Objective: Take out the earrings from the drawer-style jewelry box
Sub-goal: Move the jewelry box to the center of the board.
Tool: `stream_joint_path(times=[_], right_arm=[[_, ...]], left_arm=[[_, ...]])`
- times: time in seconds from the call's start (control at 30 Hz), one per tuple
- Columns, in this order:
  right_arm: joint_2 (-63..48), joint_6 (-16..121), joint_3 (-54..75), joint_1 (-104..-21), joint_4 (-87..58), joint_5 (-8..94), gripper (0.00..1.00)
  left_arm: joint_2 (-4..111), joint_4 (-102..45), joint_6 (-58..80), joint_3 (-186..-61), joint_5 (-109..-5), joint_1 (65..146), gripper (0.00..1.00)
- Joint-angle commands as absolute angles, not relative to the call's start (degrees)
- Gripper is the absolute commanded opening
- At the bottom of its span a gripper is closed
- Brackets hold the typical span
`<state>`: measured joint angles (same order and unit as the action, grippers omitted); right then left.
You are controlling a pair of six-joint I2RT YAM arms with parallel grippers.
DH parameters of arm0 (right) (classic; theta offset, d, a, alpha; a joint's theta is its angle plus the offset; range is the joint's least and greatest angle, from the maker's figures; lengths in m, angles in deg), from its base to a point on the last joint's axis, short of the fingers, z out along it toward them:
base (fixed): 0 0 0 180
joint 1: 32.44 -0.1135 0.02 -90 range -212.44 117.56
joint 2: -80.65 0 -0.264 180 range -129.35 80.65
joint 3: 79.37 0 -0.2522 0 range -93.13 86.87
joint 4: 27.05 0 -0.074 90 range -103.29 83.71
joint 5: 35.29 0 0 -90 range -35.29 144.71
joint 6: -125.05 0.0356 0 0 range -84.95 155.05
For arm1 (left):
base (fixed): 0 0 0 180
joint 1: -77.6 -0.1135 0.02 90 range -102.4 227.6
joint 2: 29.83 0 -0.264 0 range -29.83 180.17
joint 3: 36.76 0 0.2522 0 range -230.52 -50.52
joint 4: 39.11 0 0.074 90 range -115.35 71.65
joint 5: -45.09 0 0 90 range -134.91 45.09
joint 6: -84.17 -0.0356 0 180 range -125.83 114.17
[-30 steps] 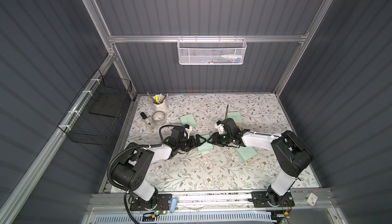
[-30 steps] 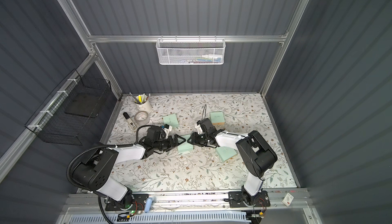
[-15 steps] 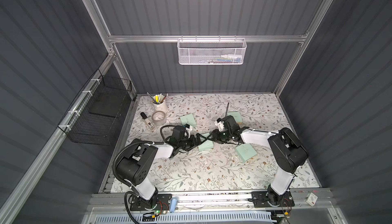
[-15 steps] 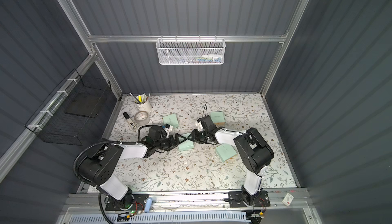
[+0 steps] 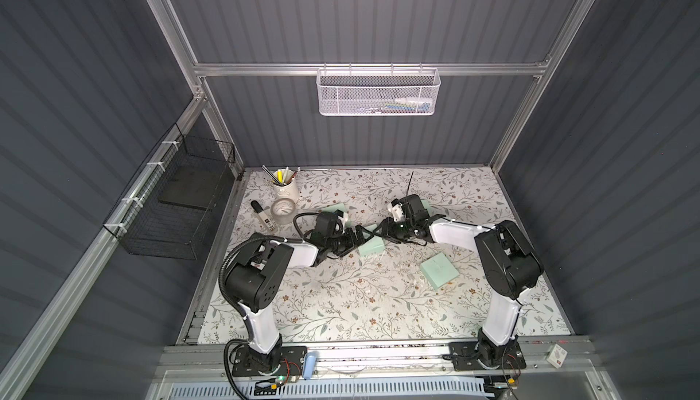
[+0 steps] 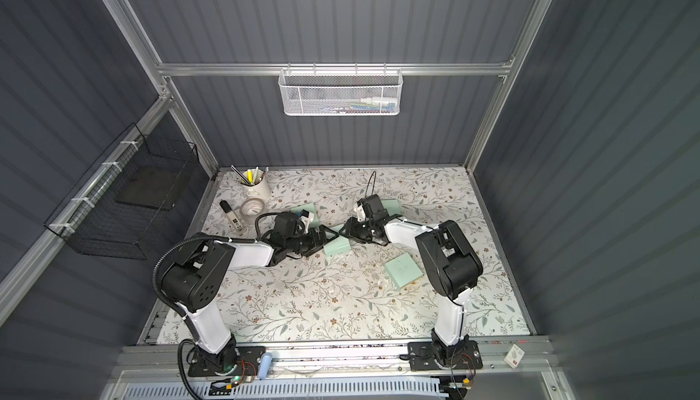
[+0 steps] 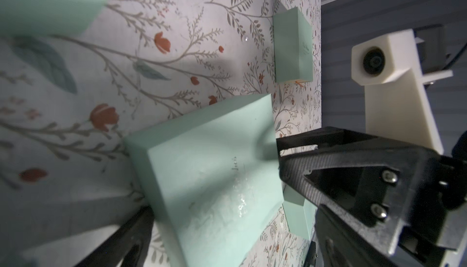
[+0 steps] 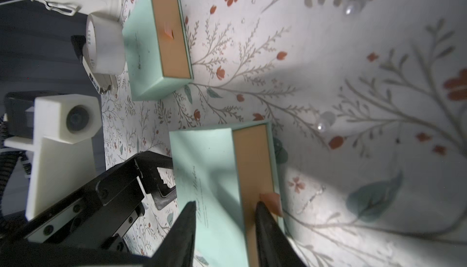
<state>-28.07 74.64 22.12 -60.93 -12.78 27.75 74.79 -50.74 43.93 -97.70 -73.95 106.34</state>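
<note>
While the left tool (image 8: 166,178), spread wide and empty, stands behind the box (image 8: 202,157) on the desk (image 8: 328,50), the half-open, empty right tool (image 8: 225,203) should pinch the tab (image 8: 271,200) squarely and pull level, the earrings presumably hidden in the shut drawer (image 8: 252,157), though pale beads (image 8: 321,126) lie loose nearby.

I work in a lab test booth: grey ribbed walls (image 5: 378,11), an aluminium frame (image 5: 265,69), a white mesh basket (image 5: 378,93) hung on its bar, a black wire basket (image 5: 178,205) alongside. My left arm (image 5: 261,326) and right arm (image 5: 500,318) are bolted to a rail (image 5: 378,356) edging the floral surface (image 5: 341,303).
</note>
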Motion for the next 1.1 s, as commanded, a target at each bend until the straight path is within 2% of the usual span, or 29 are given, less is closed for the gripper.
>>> stream_joint_path(times=[0.0,0.5,1.07], right_arm=[[-30.23,73.52,19.89,-61.49,-11.05,24.39,0.4],[-35.68,71.7,12.6,-59.75,-7.64,24.85,0.41],[-39.81,69.96,5.07,-58.96,-3.33,25.1,0.42]], left_arm=[[76.93,-47.26,42.34,-101.55,-74.26,106.87,1.0],[83.34,-40.72,40.16,-111.66,-73.75,104.42,1.0],[87.26,-38.96,39.9,-116.57,-73.4,103.86,0.99]])
